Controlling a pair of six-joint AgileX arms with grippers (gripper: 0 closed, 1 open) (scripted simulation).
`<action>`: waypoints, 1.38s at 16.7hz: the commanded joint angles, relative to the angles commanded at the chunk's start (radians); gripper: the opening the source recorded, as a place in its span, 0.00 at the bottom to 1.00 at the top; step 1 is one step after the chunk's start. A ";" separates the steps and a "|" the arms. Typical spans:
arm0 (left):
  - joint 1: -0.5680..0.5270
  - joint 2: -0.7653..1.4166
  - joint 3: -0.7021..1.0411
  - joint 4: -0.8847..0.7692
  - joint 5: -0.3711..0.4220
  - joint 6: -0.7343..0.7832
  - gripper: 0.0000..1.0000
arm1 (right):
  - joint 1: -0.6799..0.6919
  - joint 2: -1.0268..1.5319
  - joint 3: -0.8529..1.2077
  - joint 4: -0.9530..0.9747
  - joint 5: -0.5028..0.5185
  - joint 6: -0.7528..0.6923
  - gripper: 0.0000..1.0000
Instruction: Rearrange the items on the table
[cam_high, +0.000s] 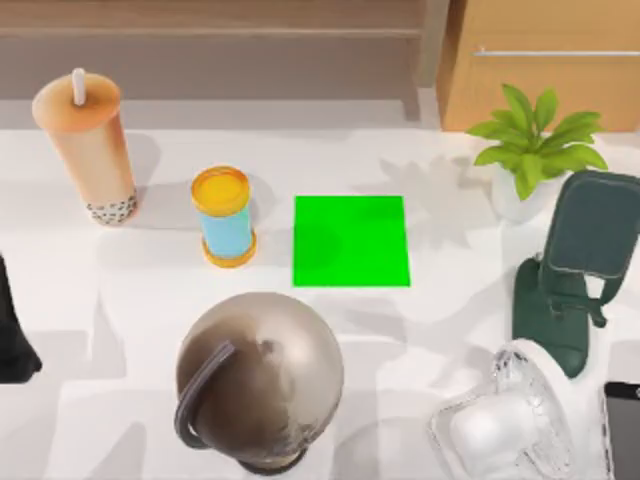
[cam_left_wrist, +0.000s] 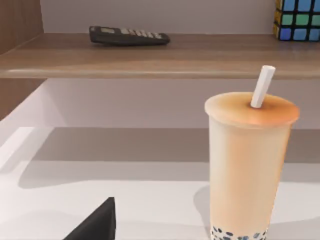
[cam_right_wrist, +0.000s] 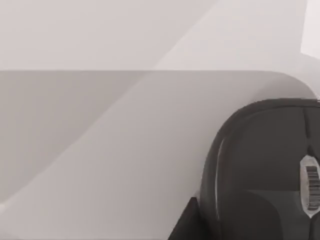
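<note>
The tall orange-tan drink cup (cam_high: 88, 150) with a white straw stands upright at the table's far left. The left wrist view sees the cup (cam_left_wrist: 248, 165) close by, with a black corner of my left gripper (cam_left_wrist: 97, 227) low in front. My left arm (cam_high: 12, 335) is at the left edge of the white table (cam_high: 120, 300). The white fan (cam_high: 505, 420) with a clear grille is at the front right. The grey-screened smartphone (cam_high: 625, 430) lies beside it at the right edge. The black mouse (cam_right_wrist: 267, 170) lies close in the right wrist view, beside a dark sliver of my right gripper (cam_right_wrist: 184, 226).
A green square patch (cam_high: 350, 240) marks the table's middle. A yellow-lidded blue can (cam_high: 224, 215) stands left of it, and a round metallic kettle (cam_high: 260, 380) sits in front. A potted plant (cam_high: 535, 150) and a dark green phone stand (cam_high: 575, 270) occupy the right. A shelf (cam_left_wrist: 150, 55) runs behind.
</note>
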 joint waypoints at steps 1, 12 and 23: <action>0.000 0.000 0.000 0.000 0.000 0.000 1.00 | 0.000 0.000 0.000 0.000 0.000 0.000 0.00; 0.000 0.000 0.000 0.000 0.000 0.000 1.00 | -0.002 -0.104 0.178 -0.294 0.002 -0.006 0.00; 0.000 0.000 0.000 0.000 0.000 0.000 1.00 | 0.010 -0.160 0.300 -0.441 0.003 0.005 0.00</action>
